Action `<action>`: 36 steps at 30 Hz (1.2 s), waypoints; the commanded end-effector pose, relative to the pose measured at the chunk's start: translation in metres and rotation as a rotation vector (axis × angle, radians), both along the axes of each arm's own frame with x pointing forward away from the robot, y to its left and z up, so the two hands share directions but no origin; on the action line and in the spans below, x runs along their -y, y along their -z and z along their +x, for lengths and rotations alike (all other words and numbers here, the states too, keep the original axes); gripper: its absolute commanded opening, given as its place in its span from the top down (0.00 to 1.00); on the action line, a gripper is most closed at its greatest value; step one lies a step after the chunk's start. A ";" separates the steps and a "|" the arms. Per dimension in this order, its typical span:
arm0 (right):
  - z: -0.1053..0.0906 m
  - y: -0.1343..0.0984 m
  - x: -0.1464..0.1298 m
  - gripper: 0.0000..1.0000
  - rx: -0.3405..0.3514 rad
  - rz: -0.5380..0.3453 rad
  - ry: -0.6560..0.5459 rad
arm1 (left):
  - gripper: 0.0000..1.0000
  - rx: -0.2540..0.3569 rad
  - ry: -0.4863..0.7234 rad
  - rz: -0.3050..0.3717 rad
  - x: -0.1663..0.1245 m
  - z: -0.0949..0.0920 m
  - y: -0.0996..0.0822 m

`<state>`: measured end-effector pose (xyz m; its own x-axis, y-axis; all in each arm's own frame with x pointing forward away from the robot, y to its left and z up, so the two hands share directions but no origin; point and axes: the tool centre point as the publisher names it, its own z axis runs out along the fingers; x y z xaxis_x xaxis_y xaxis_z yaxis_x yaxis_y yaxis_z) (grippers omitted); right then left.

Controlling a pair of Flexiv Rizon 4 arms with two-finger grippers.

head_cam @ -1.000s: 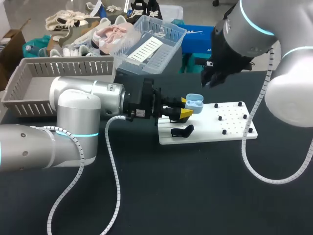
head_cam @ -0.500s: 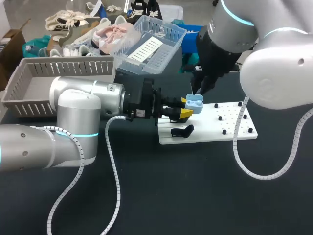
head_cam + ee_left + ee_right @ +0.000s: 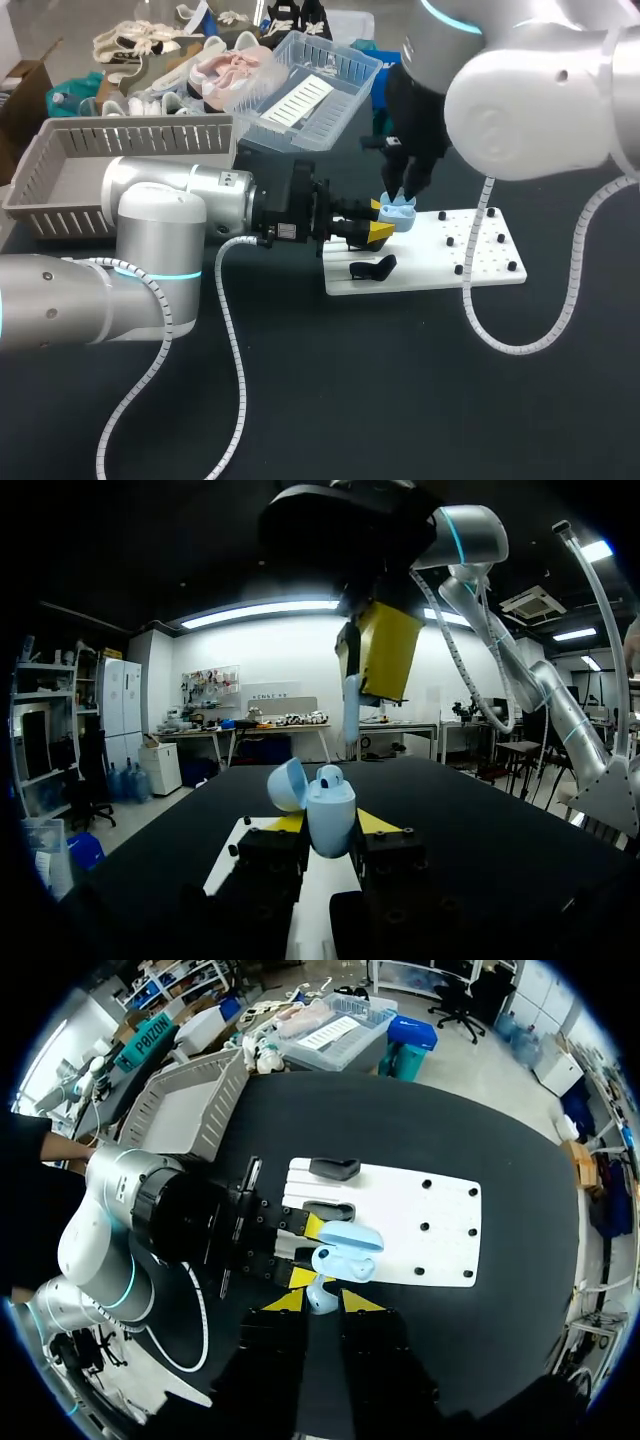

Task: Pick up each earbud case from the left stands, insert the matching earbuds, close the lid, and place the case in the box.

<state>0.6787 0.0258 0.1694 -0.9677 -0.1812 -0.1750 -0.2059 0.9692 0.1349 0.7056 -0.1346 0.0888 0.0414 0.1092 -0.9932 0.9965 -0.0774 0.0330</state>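
My left gripper (image 3: 380, 221) is shut on a light blue earbud case (image 3: 398, 212), held over the left end of the white board (image 3: 480, 250). In the left wrist view the case (image 3: 330, 818) stands upright between the yellow tips with its lid (image 3: 286, 784) open and one earbud (image 3: 330, 775) seated inside. My right gripper (image 3: 398, 190) hangs just above the case, shut on a pale earbud (image 3: 349, 708). The right wrist view shows that earbud (image 3: 320, 1300) between its own tips, directly over the open case (image 3: 345, 1257).
Black stands (image 3: 335, 1168) (image 3: 325, 1210) sit on the board's left part, one (image 3: 372, 267) just under my left gripper. Small black pegs dot the board's right half. A grey basket (image 3: 60, 170) stands at the back left.
My right arm has swung in from the right and come down over the open case with the earbud. The left arm and the case have kept still.
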 end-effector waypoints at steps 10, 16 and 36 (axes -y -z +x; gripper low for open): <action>0.002 0.000 -0.002 1.00 -0.033 -0.013 -0.013 | 1.00 0.001 -0.002 -0.001 0.000 -0.001 0.000; 0.006 0.001 -0.003 1.00 -0.035 -0.025 -0.010 | 1.00 0.001 -0.002 -0.001 0.000 -0.001 0.000; 0.008 0.008 -0.002 1.00 -0.066 -0.040 -0.018 | 1.00 0.001 -0.002 -0.001 0.000 -0.001 0.000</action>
